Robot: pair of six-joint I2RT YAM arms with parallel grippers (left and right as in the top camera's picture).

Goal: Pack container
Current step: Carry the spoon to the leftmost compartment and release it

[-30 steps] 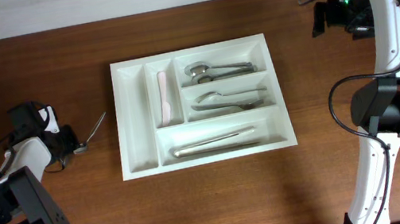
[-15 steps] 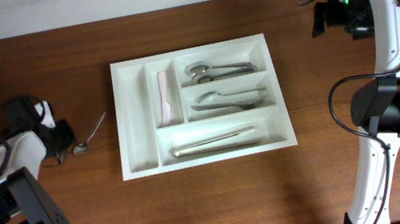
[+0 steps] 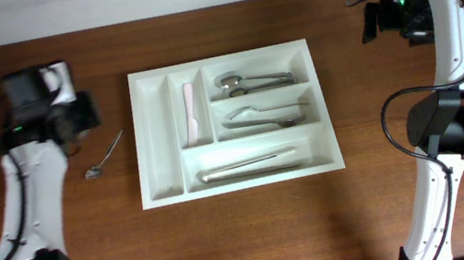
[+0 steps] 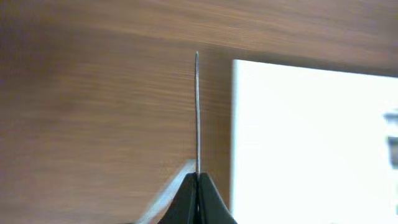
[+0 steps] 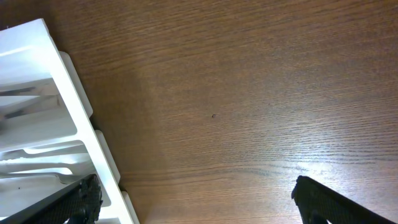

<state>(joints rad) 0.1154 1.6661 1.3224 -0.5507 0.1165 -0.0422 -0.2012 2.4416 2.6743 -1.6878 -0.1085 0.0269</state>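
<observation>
Container (image 3: 161, 151) sits flat in the middle of the table (image 3: 258, 238), long side running across, and it's already carrying cutlery. Of its two narrow upright slots, the one nearer its centre holds a pink-handled piece (image 3: 190, 110). Its top horizontal bay has metal utensils (image 3: 252, 80), the middle bay has spoons (image 3: 258, 117), and the long bottom bay has one long metal piece (image 3: 247, 165) lying lengthwise.

Just off the container's left edge, a small spoon (image 3: 104, 156) lies on the wood, apart from the rim and tilted, with its bowl at the end farther from the container.

The left gripper (image 3: 87, 113) hovers left of the container's upper-left corner and beyond the spoon's handle end. In the wrist view its fingers (image 4: 208, 202) are pressed tight together, tips meeting. A thin pale line runs up from where they meet, but the view is blurred and I can't tell what it is. The container's white edge fills the right side of that view.

The right gripper (image 3: 371, 22) hangs well off the container's upper-right corner. Its fingers (image 5: 84, 199) are spread wide with nothing but bare wood between them, and the container's corner shows at the left of its wrist view.
</observation>
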